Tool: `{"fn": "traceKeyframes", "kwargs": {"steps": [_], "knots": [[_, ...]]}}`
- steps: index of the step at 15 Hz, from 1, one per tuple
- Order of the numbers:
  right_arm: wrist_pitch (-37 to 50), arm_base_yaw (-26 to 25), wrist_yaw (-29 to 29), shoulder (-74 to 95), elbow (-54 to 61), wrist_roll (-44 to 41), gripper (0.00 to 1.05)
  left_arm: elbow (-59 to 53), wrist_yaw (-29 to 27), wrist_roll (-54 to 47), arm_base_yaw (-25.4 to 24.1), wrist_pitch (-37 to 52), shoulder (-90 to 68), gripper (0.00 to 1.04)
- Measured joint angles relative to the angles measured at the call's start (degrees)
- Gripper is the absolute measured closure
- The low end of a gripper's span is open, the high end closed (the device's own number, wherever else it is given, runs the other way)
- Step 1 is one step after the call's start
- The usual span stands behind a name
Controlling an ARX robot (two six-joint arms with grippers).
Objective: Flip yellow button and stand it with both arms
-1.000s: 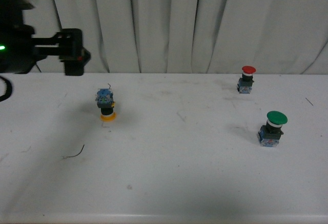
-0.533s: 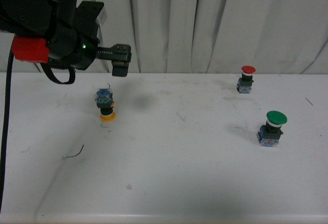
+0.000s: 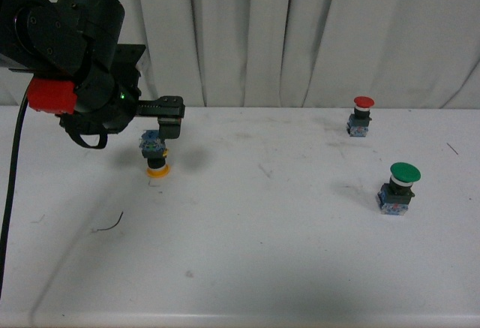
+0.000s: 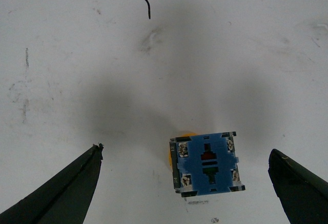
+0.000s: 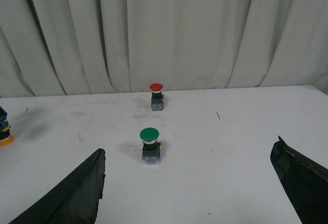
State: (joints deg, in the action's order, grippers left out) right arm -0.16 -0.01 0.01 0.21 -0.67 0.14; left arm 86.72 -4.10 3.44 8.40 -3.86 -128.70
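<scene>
**Front view.** The big black left arm (image 3: 75, 35) reaches in from the left side over the white table (image 3: 262, 260). It has a red block (image 3: 51, 96) on it. The left gripper (image 3: 171, 118) hangs just above the yellow button (image 3: 155, 152). From here I cannot tell if its fingers are apart.

The yellow button sits on the left part of the table. It is upside down, with its yellow cap on the table and its blue base on top. The red button (image 3: 363, 115) stands far back on the right. The green button (image 3: 400, 187) stands closer on the right. Both have their caps up and are well apart from the yellow one. A thin black wire bit (image 3: 109, 225) lies on the table, near the yellow button. A pale curtain (image 3: 300, 35) hangs behind.

**Left wrist view.** The camera looks down at a slant. The two black fingers (image 4: 61, 193) are spread wide. The blue base of the yellow button (image 4: 206, 163) sits between them and touches neither. A little yellow rim peeks out beside the base. The wire bit (image 4: 145, 3) lies well apart.

**Right wrist view.** The right gripper (image 5: 188, 147) is above the table, spread wide, with nothing in it. The green button (image 5: 149, 144) stands ahead of it, and the red button (image 5: 157, 96) stands behind that, near the curtain. The yellow button (image 5: 4, 136) shows at the very edge, partly cut off.
</scene>
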Motion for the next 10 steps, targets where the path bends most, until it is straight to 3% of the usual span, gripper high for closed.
{"fn": "traceKeyframes", "kwargs": {"steps": [10], "knots": [[0.0,0.0,0.0,0.0,0.0,0.0,0.06,0.9,0.5,0.7,0.0,0.4,-2.4,0.07]]}}
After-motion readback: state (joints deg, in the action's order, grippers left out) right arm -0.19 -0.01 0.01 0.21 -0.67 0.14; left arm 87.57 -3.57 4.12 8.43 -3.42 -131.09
